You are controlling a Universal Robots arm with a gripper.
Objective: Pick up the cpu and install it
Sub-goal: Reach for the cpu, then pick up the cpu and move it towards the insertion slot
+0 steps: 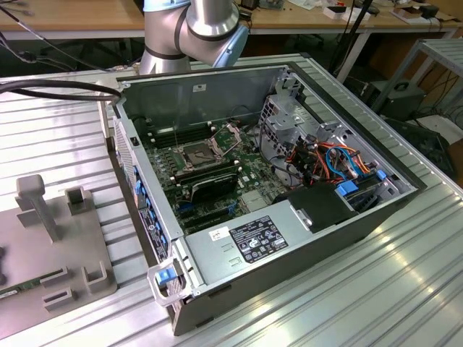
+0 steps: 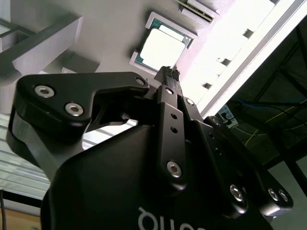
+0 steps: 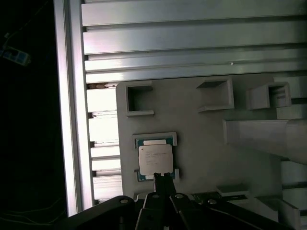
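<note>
Chip: the cpu [image 3: 155,159] lies flat, metal top up, in a shallow pocket [image 3: 156,139] on the grey holder plate [image 3: 206,143]. Raised lips hug two opposite sides. I take them to be there to keep the chip at a known spot and angle.

Jaws: in both wrist views the gripper [image 3: 163,178] points at one edge of the chip. Its two thin jaws look pressed together with nothing between them.

Contact: the jaw ends hang above the chip's edge. They do not touch it.

Holder plate: it rests on the ribbed metal counter [image 1: 347,303] at the exterior view's left, well apart from the computer. It also carries other open-sided pockets [image 3: 140,99] and upright blocks, presumably for other parts.

Computer: the case [image 1: 210,94] lies on its side with the open face up. This turns the board upward, so it can be reached from above.

Socket: the dark square socket [image 1: 195,153] sits on the board toward the far side of the case. Its metal bracket [image 1: 230,131] is hinged up and back, leaving the socket uncovered. I read that as prepared to take the chip.

Arm: the arm [image 1: 195,29] rises at the far side of the case.

Progress: the chip is in its pocket, not lifted. By my judgement the pickup is at the approach stage and nothing is installed.
</note>
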